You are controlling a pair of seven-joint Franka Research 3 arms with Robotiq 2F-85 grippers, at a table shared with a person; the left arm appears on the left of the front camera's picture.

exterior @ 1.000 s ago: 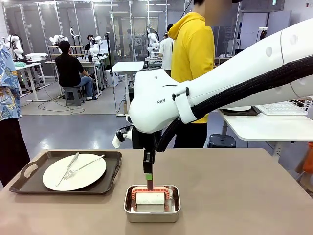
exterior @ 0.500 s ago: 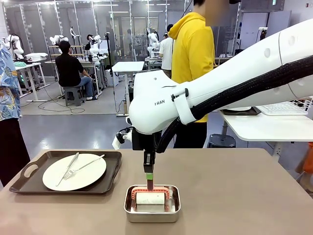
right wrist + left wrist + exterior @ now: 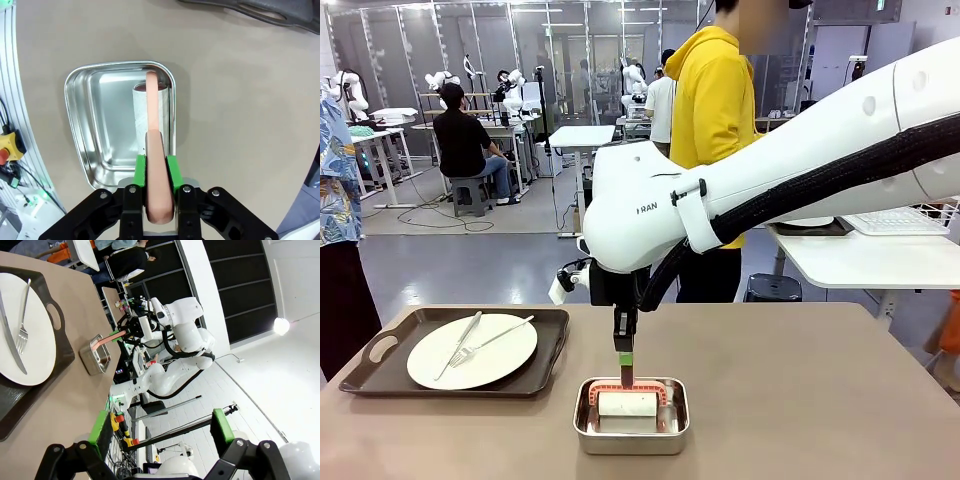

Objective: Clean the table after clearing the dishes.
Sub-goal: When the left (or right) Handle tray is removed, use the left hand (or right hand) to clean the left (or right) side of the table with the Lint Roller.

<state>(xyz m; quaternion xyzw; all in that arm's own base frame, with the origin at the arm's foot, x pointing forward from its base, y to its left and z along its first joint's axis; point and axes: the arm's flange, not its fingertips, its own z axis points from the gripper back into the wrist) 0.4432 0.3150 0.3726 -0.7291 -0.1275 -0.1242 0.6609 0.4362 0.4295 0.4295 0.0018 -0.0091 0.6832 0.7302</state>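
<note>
The table (image 3: pixel 800 400), a wide taupe-brown top, carries two groups of things. Nearest the robot's edge, about the middle, stands a small steel pan (image 3: pixel 85 125). In it lies a roller: a white drum (image 3: pixel 139 112) on its side along one long wall, with a salmon-pink handle (image 3: pixel 153 150) rising out of the pan. The right gripper (image 3: pixel 156 172) comes straight down over the pan and is clamped tight on that handle, a green pad pressed against each side, with the pink grip running back between the black fingers. The drum rests on the pan's floor.

To the robot's left and slightly farther back, apart from the pan, sits a dark brown tray (image 3: pixel 552 335) with cut-out handles. A round white plate (image 3: pixel 505 358) lies in it, and a fork (image 3: pixel 492 340) and a knife (image 3: pixel 461 342) lie across the plate side by side, both slanting.

The left gripper (image 3: pixel 161 426) hangs off to the side above table level, its jaws spread wide with nothing between the green pads.

At the far side, beyond the table's edge, a person (image 3: pixel 715 100) in a yellow hooded top stands partly behind the right arm. To the right of the person is a smaller white table (image 3: pixel 870 262).
</note>
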